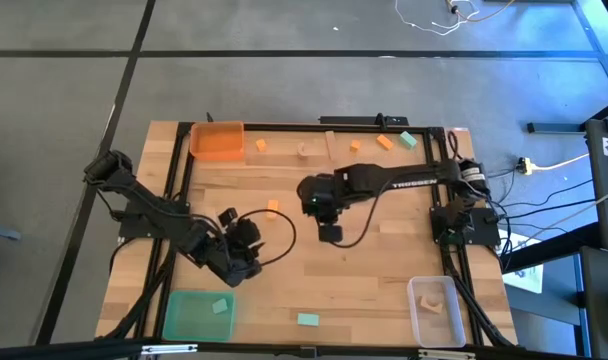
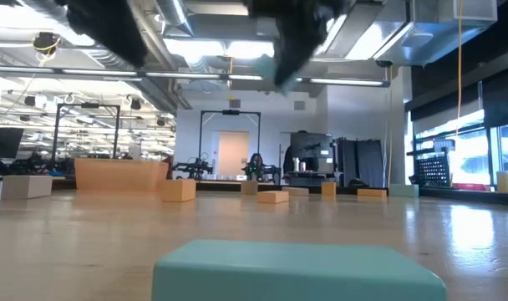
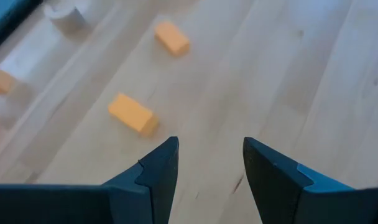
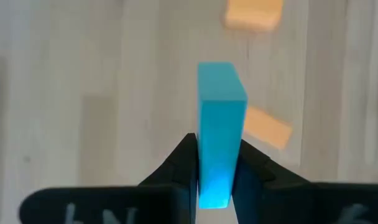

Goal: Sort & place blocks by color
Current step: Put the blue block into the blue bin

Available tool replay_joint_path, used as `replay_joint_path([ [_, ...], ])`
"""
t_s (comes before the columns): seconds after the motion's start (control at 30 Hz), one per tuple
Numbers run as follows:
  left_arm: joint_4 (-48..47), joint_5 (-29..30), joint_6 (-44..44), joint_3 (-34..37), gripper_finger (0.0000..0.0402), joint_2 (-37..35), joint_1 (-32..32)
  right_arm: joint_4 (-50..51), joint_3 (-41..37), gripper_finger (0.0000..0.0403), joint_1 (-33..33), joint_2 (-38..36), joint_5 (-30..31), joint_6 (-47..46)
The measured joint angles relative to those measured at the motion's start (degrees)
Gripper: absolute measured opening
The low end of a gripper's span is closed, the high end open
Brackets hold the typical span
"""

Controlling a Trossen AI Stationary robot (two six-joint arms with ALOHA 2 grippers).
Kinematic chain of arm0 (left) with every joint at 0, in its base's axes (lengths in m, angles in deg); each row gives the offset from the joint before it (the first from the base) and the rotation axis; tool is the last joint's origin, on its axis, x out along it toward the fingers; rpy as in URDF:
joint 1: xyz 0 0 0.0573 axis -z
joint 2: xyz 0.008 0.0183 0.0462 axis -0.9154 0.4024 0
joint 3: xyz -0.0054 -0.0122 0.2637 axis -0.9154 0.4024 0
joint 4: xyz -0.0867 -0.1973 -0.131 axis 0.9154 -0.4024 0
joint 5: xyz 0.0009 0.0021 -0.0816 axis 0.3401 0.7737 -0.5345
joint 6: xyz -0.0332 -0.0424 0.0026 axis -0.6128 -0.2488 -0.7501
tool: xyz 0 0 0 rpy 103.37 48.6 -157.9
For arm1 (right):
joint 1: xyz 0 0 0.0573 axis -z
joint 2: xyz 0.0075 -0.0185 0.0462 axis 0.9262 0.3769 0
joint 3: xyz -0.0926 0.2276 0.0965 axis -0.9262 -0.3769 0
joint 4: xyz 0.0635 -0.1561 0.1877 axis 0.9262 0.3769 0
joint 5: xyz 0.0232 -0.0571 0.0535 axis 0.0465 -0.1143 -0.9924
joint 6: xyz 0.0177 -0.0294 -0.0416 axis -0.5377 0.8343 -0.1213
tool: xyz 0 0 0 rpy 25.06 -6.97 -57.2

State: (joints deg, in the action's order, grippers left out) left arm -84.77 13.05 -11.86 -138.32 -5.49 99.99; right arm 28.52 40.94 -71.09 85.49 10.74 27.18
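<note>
Teal block [image 4: 221,134] is clamped upright between the right gripper's [image 4: 215,163] fingers over mid-table, probably bound for the green tray [image 1: 180,318]; the left gripper [image 3: 210,163], spread and empty, is held near an orange block [image 3: 132,114].

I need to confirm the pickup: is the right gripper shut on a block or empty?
Shut on a block: the right gripper clamps a teal block between its fingers.

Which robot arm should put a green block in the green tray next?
Probably the left. The right pincer already pinches a teal block over mid-table. The left pincer is open and empty, and nearer the green tray.
</note>
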Motion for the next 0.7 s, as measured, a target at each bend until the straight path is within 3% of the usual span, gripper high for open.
replay_joint_path([
  [0.17, 5.35, 5.32, 7.68, -0.04, 0.0171, -3.19, 0.04, -1.23, 3.75, 0.0058, -1.91, -0.08, 1.04, -0.55],
  [0.43, 19.86, 4.89, 36.75, -0.04, 0.0171, -4.88, -2.83, -5.67, 3.81, 0.0058, -4.37, -0.11, 3.18, -0.67],
  [0.7, 21.68, -0.20, 39.52, -0.04, 0.0171, -4.88, -9.04, -6.54, 3.79, 0.0058, -6.01, -0.11, 6.32, -0.91],
])
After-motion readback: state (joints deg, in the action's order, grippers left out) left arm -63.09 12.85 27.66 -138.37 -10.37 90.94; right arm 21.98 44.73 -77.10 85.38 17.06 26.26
